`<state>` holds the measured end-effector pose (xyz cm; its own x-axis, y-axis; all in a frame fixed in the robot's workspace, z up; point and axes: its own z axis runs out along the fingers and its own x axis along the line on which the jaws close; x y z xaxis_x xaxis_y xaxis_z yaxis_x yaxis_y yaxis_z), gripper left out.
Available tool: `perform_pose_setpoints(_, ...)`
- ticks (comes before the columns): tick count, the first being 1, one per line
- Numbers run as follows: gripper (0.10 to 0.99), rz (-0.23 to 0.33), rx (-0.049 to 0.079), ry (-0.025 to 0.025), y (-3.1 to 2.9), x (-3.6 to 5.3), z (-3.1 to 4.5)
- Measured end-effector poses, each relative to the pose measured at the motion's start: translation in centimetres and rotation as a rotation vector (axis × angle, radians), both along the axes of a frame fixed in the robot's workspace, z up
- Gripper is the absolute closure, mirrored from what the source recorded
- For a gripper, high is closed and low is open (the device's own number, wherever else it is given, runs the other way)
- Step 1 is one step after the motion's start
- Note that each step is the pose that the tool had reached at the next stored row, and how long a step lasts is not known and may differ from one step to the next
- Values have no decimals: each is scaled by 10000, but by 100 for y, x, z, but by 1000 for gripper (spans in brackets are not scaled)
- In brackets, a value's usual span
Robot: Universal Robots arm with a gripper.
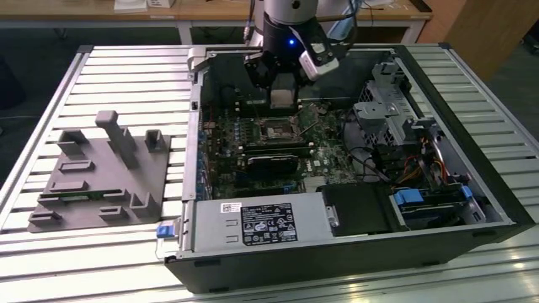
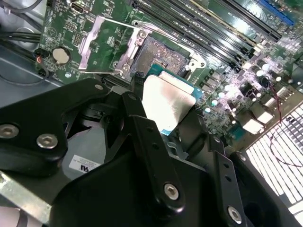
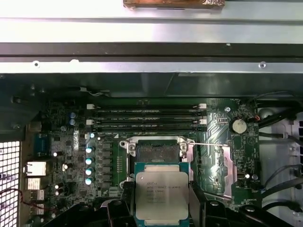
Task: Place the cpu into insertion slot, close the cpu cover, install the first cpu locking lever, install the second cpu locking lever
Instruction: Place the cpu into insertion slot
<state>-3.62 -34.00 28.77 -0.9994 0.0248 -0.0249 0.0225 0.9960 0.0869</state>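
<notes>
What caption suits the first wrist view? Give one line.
End effector holds the cpu near the empty socket, cover open.

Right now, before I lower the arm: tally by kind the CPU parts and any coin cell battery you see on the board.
cpu: 1
cpu cover, swung open: 1
insertion slot, empty: 1
coin cell battery: 1
Total: 4
</notes>
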Motion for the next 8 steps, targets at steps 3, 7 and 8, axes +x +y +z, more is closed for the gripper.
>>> perform_pose_setpoints(3,545,0,0,-1,0,0,-55)
perform_pose_setpoints(7,545,0,1,-1,2,0,-127)
perform_pose_setpoints(8,545,0,2,-2,3,0,-145)
